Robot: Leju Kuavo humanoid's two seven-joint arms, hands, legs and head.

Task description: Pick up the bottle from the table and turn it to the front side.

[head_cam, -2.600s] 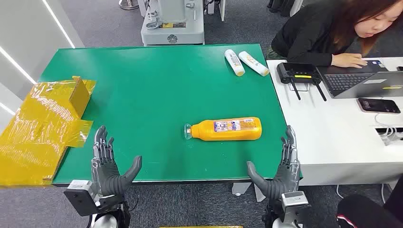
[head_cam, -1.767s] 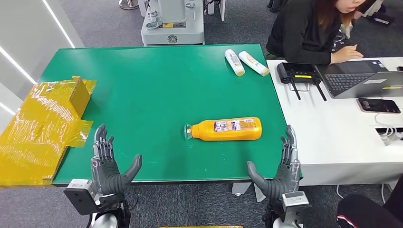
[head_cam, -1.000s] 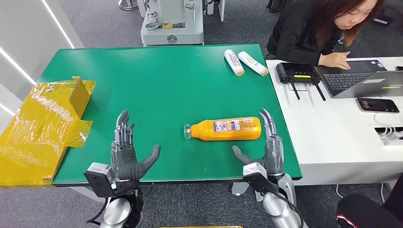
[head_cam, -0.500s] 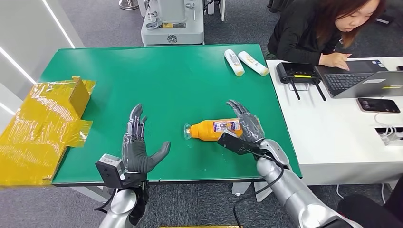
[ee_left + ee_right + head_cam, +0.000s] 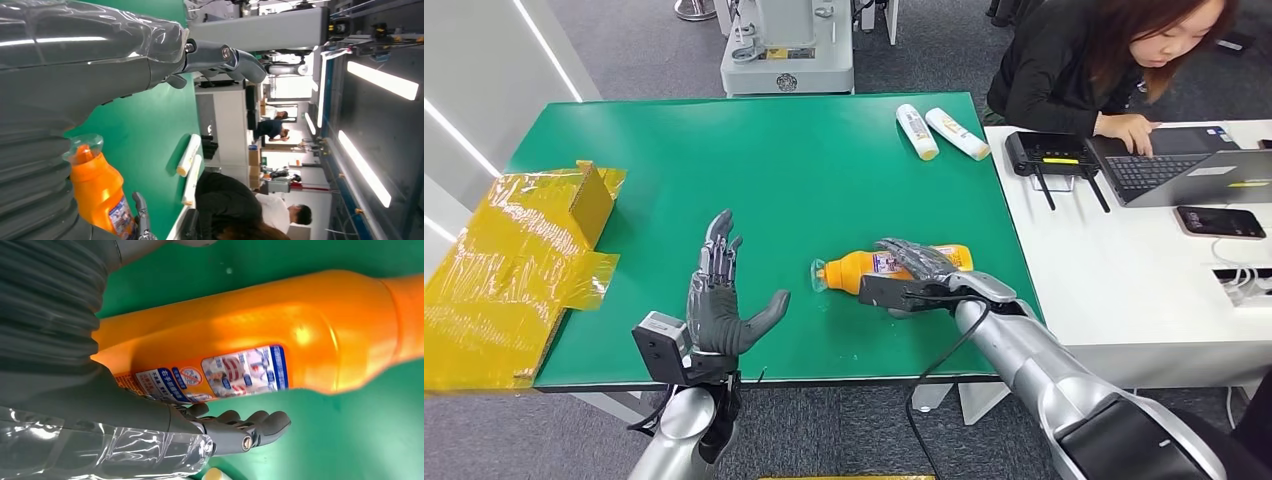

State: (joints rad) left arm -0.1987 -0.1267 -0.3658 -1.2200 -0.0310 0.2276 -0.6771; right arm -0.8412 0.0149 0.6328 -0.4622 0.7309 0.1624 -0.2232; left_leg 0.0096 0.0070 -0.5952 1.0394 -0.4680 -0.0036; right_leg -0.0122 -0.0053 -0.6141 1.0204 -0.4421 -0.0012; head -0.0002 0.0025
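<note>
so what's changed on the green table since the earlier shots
The right hand has come forward from the table's near edge and swung in over the middle of the orange bottle, fingers draped across it; a closed grasp is not yet clear. The left hand moved forward and inward, open, holding nothing. The bottle is still lying on its side in the same spot, and the two white tubes and yellow wrapped box have not moved.
</note>
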